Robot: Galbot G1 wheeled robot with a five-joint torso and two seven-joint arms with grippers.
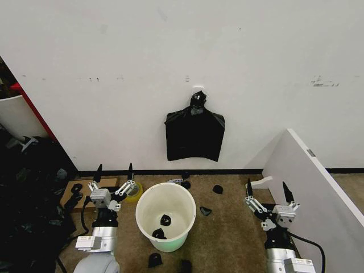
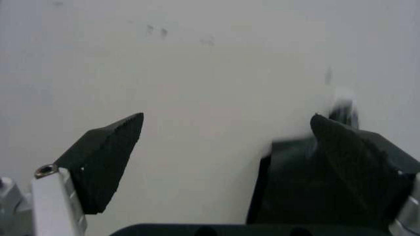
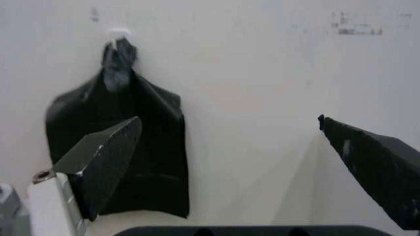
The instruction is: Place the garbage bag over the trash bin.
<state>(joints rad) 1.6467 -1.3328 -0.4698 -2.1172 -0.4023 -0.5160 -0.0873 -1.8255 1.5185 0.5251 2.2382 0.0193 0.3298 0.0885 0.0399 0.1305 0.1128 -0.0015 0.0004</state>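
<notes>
The trash bin [image 1: 170, 199], round and white with a pale green base, stands on the brown floor between my two arms, with small black scraps inside it. The garbage bag, flat, black and knotted at its top, hangs from a hook on the white wall behind the bin. My left gripper [image 1: 115, 168] is raised left of the bin, open and holding nothing. My right gripper [image 1: 266, 184] is raised to the bin's right, also open and holding nothing.
A large white slanted panel [image 1: 318, 187] stands close on the right. Small black scraps [image 1: 218, 189] lie on the floor around the bin. A yellow tape roll [image 1: 135, 192] and a cardboard piece [image 1: 74, 190] lie to the left, beside dark clutter [image 1: 28, 193].
</notes>
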